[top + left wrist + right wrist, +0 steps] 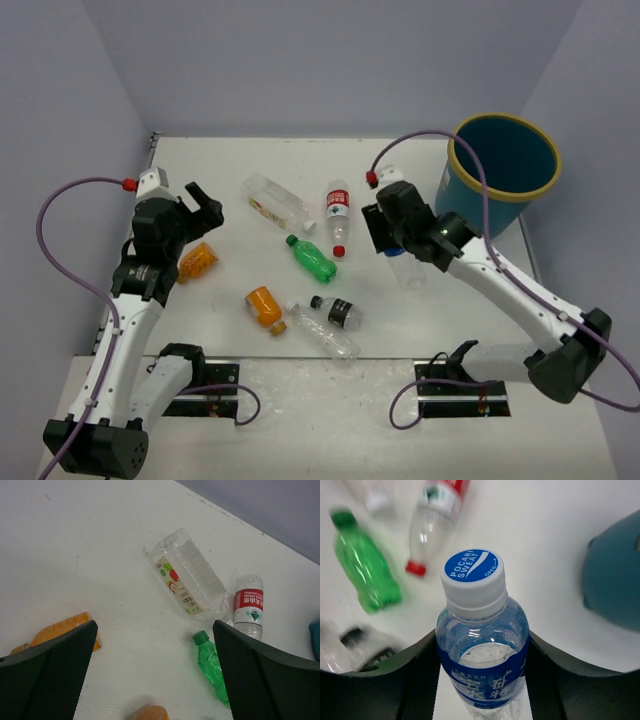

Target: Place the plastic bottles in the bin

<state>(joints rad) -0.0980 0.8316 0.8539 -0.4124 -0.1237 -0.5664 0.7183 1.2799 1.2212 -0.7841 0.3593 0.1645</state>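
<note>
Over on the left side of the top view, the left gripper [203, 204] hangs above the white table [240, 155] with its jaws spread wide and nothing between them. Its wrist camera shows the same: both dark fingers [55, 670] apart, bare table in the gap. Just below it lies an orange bottle [197, 260] on its side, peeking out beside the left finger in the wrist view [62, 629].

Moving right, a second orange bottle [265, 307] lies lower down, near the front edge. Above it, a large clear bottle with a pale label [275, 200] lies diagonally. Next comes the green bottle [310, 258], on its side at mid-table, and below it a small black-labelled bottle [338, 312] just beside a clear bottle [325, 336]. The red-labelled bottle [338, 215] lies with its red cap pointing down the frame, close to the green one.

Now the right side: the right gripper [393, 238] is clamped on a Pocari Sweat bottle [482, 645], blue label, white-and-blue cap pointing up toward the wrist camera, fingers pressed against both sides of the body. From above, the bottle's clear body [410, 268] shows below the gripper.

Upper right, the teal bin [470, 205] with its yellow rim stands at the table's far right corner, near that gripper but not under it. All the bottles on show are outside the bin.
</note>
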